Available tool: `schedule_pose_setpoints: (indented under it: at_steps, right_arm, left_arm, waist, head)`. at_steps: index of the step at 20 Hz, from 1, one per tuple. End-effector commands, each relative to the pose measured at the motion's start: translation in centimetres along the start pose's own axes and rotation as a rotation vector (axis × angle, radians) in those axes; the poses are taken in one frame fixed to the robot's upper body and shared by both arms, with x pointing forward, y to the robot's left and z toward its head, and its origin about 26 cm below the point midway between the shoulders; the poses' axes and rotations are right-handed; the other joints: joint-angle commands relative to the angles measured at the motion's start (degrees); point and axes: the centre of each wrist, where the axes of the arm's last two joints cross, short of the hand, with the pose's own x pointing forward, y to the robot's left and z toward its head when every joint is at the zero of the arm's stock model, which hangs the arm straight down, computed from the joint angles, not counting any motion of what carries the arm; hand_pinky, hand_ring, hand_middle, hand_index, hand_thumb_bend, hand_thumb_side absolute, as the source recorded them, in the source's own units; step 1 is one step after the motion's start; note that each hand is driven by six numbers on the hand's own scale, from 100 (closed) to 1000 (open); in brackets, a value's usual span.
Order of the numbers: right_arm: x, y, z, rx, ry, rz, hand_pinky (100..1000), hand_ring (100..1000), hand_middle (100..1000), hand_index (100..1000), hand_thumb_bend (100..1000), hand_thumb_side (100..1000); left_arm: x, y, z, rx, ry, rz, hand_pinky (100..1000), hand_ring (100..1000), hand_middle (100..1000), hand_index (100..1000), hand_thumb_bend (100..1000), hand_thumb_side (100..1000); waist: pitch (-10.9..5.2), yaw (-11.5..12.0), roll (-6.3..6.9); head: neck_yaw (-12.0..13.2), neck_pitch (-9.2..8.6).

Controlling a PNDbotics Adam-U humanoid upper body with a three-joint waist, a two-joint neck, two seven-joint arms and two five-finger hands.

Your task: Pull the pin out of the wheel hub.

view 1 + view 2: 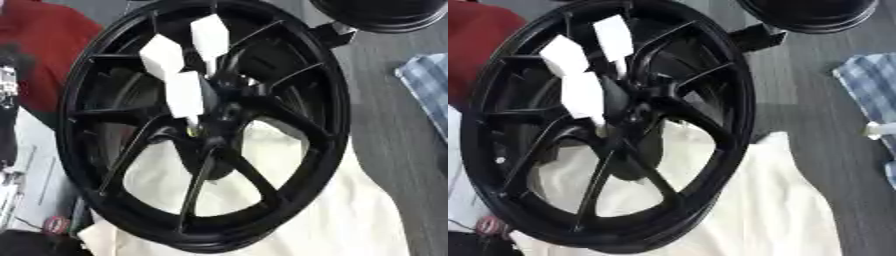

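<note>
Black alloy, many-spoked, lying flat, face up: wheel (325, 125) filling most of both views, with the wheel hub (217, 131) near its middle. Just left of the hub centre, a small yellowish glint (192, 131), judged to be part of a pin but too small to be sure of. Over the spokes just above it, three white blocky pieces (184, 92), the lowest tapering down almost to the glint; black on black behind them, and impossible to say what they are or what they belong to. For the step in hand, judged as the approach and grasp: best to take the pin close to its head, to pull straight along its own axis rather than sideways against the bore, and to mind the rim, since a crooked tug could rock the wheel on its soft bedding. Worth steadying the rim if a free hand allows. Beneath the wheel, a white cloth (350, 220), rumpled, showing through the gaps between spokes and spreading toward the lower right. Under that, a grey streaked surface (394, 130), floor or table not clear. Further out, a blue checked fabric (427, 82) at the right edge, something red (44, 45) at the upper left behind the rim, and part of a second black wheel (385, 15) at the top right.
</note>
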Motion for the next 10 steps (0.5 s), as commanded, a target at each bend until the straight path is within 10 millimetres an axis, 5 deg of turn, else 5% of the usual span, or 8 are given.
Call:
schedule_pose_setpoints:
  at_steps: [1,5,10]
  right_arm:
    - [0.2,-0.6,0.1,0.003,0.01,0.024,991,1000,939,927,100,556]
    - [0.3,-0.6,0.0,-0.013,0.002,-0.002,984,1000,907,910,100,604]
    - [1.0,-0.6,-0.9,-0.069,-0.091,-0.123,962,941,800,835,100,560]
  left_arm:
    - [0.5,0.4,-0.2,0.006,-0.019,-0.009,855,735,636,783,100,709]
    - [0.5,0.4,-0.2,0.004,-0.02,-0.007,855,735,636,783,100,709]
    - [0.6,0.3,-0.2,0.003,-0.023,-0.004,854,735,636,783,100,708]
  waist:
    - [-1.07,-0.1,0.0]
    - [-1.11,-0.1,-0.05]
    - [-1.29,0.0,-0.23]
  head:
    - [0.2,-0.36]
    - [0.3,-0.29]
    - [0.3,-0.5]
